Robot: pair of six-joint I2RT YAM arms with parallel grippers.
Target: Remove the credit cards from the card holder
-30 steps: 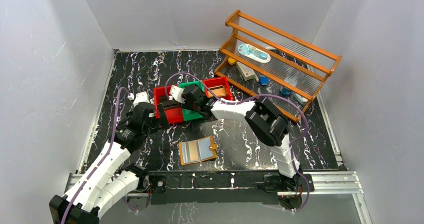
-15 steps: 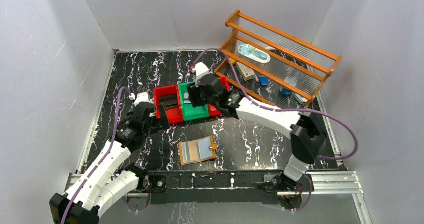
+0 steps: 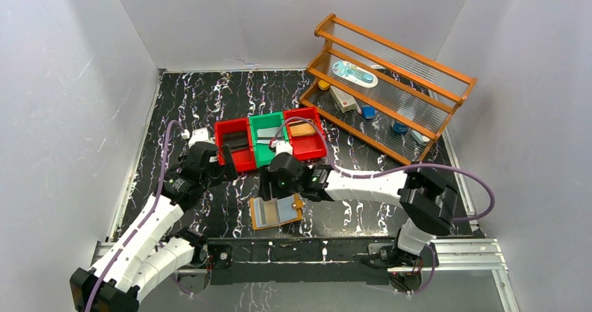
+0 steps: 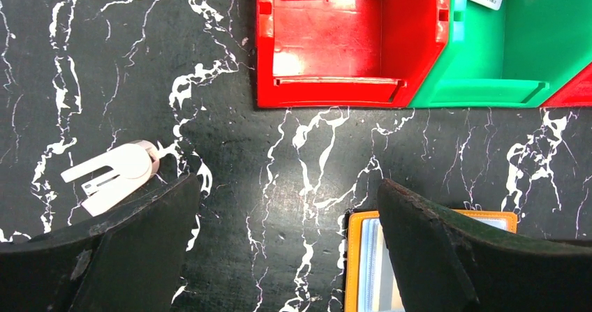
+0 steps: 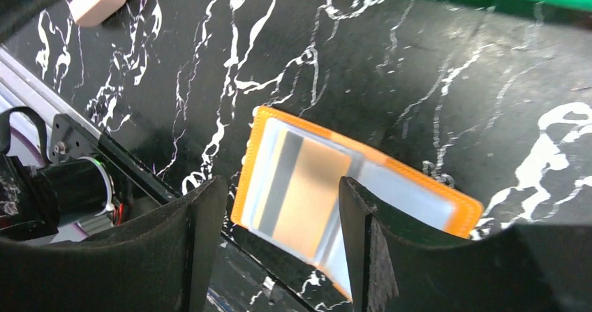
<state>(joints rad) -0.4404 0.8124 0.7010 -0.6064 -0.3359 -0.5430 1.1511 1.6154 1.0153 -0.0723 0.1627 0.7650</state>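
Card holder: card holder (image 3: 283,212) lies open and flat on the worktop (image 3: 209,95), close to the near edge, between the two arm bases; clear pockets face up.
Credit card: one credit card (image 5: 307,193), tan-grey with a dark stripe, sits in the pocket on the holder's left half as the right wrist view shows it. The other pocket is too blurred to read.
Right gripper: right gripper (image 5: 279,193) hangs over the holder, fingers apart, straddling the half with the card. Nothing is clamped. Cannot tell if the tips touch the leather.
Left gripper: left gripper (image 4: 287,186) is low over bare worktop just behind and left of the holder, fingers wide apart and empty. The holder's corner shows by its right finger.
White forked piece: small white forked piece (image 4: 112,176) lies on the worktop left of the left gripper.
Bins: left red bin (image 3: 234,144), green bin (image 3: 269,139) and right red bin (image 3: 306,132) stand side by side, touching, mid-worktop. A dark item is in the first, a pale one in the green, a brown one in the last.
Wooden rack: wooden rack (image 3: 391,68) is far right, with small items on its shelves.
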